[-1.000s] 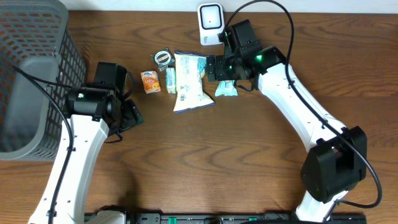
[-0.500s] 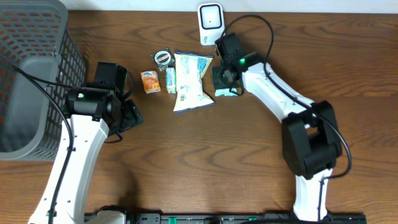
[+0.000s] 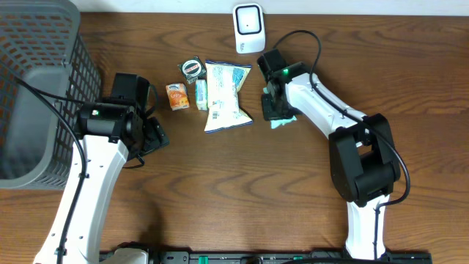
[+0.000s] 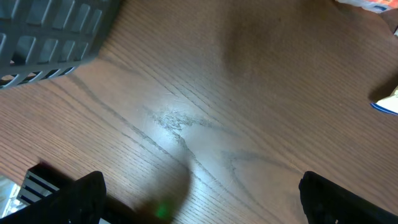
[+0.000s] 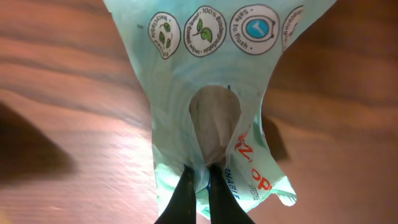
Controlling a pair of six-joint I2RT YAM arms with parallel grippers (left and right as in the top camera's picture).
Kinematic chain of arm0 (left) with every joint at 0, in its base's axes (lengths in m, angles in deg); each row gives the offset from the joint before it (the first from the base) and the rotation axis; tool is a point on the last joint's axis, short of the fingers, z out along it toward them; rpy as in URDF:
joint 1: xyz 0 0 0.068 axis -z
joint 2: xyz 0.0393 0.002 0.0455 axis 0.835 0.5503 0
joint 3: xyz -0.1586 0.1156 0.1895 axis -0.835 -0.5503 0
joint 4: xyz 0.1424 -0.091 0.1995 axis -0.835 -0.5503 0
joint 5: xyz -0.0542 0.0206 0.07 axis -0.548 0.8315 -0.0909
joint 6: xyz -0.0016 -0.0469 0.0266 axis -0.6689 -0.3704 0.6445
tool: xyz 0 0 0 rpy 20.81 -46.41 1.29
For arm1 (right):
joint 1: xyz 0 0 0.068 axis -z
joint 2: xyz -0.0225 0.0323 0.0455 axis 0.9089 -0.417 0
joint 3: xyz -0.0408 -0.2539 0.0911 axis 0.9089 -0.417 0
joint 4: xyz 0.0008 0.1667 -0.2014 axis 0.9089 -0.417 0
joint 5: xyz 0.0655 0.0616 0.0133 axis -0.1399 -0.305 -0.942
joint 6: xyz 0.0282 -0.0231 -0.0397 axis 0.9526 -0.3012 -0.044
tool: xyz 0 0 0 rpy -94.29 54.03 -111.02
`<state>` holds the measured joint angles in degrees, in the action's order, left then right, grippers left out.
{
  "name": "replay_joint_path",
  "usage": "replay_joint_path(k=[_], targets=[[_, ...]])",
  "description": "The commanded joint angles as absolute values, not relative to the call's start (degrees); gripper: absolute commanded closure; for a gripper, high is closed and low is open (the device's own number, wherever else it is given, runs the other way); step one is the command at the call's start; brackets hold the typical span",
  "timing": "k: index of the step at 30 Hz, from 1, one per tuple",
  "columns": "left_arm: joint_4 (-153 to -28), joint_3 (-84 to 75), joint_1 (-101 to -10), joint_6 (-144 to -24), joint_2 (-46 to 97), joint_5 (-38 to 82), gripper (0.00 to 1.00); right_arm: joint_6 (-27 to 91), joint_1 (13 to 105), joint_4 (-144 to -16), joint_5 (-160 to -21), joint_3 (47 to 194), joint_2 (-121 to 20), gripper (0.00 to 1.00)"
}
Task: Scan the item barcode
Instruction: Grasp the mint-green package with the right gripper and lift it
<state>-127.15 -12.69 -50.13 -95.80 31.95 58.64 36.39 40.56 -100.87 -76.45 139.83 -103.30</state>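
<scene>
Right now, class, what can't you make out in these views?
Overhead: the right arm covers most of the teal packet; the orange pouch's print is too small.
Right wrist: no barcode shows; the top edge crops the packet.
Left wrist: the bottom edge crops the left fingers.

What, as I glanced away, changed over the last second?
The right gripper shut its jaws on the teal packet and pulled it slightly toward the robot's side. The left gripper, open, the big snack bag, scanner and basket stayed put.
</scene>
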Motion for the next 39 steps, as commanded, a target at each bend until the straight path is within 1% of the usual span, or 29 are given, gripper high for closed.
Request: replay_joint_path(k=[1, 7, 11, 14, 15, 16, 18, 34, 39], targets=[[-127.32, -12.91, -50.33, -96.10, 32.11, 59.19, 0.02, 38.35, 41.11, -104.82, -75.12, 139.04, -103.34, 0.99], [-127.32, -12.91, -50.33, -96.10, 32.11, 59.19, 0.03, 38.73, 41.04, -109.83, -75.10, 139.08, -99.10, 0.99], [-127.32, -12.91, -50.33, -96.10, 32.11, 59.19, 0.03, 38.70, 41.06, -109.37, -75.03, 139.08, -95.17, 0.98], [-127.32, -12.91, -50.33, -96.10, 32.11, 59.19, 0.02, 38.68, 41.11, -106.26, -73.04, 139.08, -93.66, 0.89], [-127.32, -12.91, -50.33, -96.10, 32.11, 59.19, 0.03, 38.70, 41.11, -104.45, -71.75, 139.08, -93.64, 0.87], [-127.32, -12.91, -50.33, -96.10, 32.11, 59.19, 0.03, 38.68, 41.11, -103.20, -70.92, 139.06, -93.68, 0.88], [-127.32, -12.91, -50.33, -96.10, 32.11, 59.19, 0.02, 38.68, 41.24, -101.43, -70.13, 139.06, -94.25, 0.99], [-127.32, -12.91, -50.33, -96.08, 32.11, 59.19, 0.03, 38.70, 43.10, -99.14, -68.82, 138.89, -104.76, 0.99], [-127.32, -12.91, -50.33, -96.10, 32.11, 59.19, 0.02, 38.68, 45.44, -100.21, -69.02, 139.85, -104.63, 0.99]])
